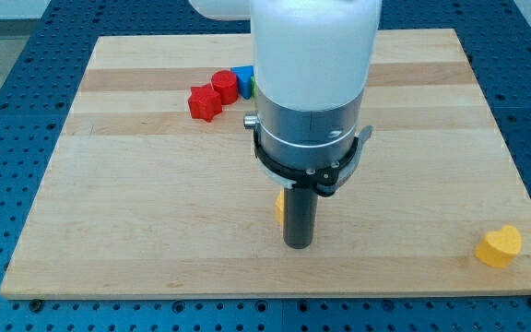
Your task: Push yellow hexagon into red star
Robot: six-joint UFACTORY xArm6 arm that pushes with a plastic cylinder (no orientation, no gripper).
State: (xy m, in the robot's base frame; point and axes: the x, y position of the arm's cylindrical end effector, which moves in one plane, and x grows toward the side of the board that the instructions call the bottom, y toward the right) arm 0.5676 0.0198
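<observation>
A yellow block [279, 207], most likely the yellow hexagon, shows only as a sliver at the left side of my rod, near the board's middle bottom. My tip [299, 245] rests on the board just right of and touching or nearly touching that block. The red star [205, 102] lies at the view's upper left, far from the tip. A second red block [225, 86] sits just above and right of the star.
A blue block [242, 79] sits right of the red blocks, partly hidden by the arm. A sliver of green [255, 89] shows beside it. A yellow heart [499, 246] lies at the bottom right corner. The wooden board [109, 203] lies on a blue perforated table.
</observation>
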